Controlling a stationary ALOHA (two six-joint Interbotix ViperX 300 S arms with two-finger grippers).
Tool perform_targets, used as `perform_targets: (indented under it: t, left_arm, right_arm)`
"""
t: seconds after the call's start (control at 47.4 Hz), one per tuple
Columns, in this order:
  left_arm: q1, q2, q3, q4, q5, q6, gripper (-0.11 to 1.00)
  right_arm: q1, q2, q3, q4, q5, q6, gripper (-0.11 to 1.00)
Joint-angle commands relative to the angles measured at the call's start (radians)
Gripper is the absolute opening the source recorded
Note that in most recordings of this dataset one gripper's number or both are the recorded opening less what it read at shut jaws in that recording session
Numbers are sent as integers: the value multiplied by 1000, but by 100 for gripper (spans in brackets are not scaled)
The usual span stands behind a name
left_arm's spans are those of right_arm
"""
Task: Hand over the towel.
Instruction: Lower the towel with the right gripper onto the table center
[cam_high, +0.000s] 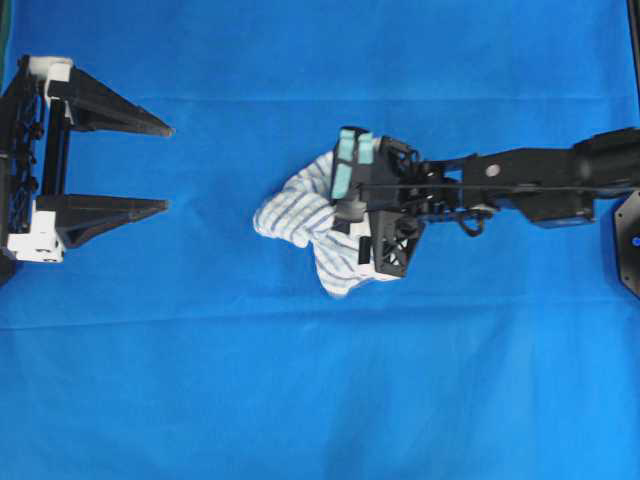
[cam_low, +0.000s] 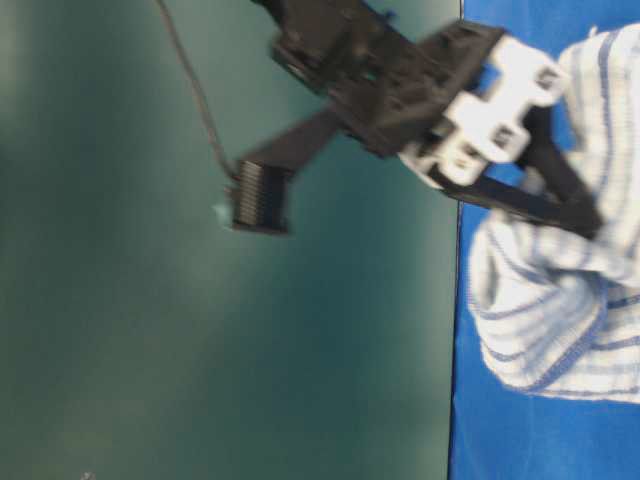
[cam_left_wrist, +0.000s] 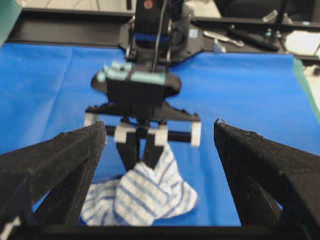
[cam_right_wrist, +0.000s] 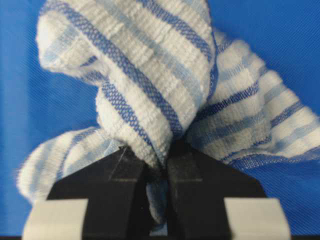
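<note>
The towel (cam_high: 300, 215), white with thin blue stripes, hangs bunched at the middle of the blue sheet. My right gripper (cam_high: 340, 215) points down and is shut on its upper fold. In the right wrist view the jaws (cam_right_wrist: 159, 165) pinch a ridge of the towel (cam_right_wrist: 150, 75) between them. The table-level view shows the towel (cam_low: 560, 300) drooping below the right gripper (cam_low: 585, 220). My left gripper (cam_high: 168, 168) stands wide open at the left, apart from the towel and facing it. From the left wrist, the towel (cam_left_wrist: 145, 195) and right gripper (cam_left_wrist: 142, 162) sit between the left fingers (cam_left_wrist: 60, 165).
A large plain blue sheet (cam_high: 300, 400) covers the table. The right arm (cam_high: 540, 180) stretches in from the right edge. Beyond the sheet's far edge runs a black frame rail (cam_left_wrist: 65, 30) with tools (cam_left_wrist: 250, 37) behind it.
</note>
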Motion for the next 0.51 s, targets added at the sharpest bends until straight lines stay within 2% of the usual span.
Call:
perform_targets:
  t: [0.0,0.485]
  left_arm:
    - [0,6,-11,-3,-15,-2,92]
    - [0,17,-11,-3,-21,-2,92]
  right_arm:
    - [-8,5,-26,-2,-3,-2,5]
    - [-11,5,-29,8,0,9,6]
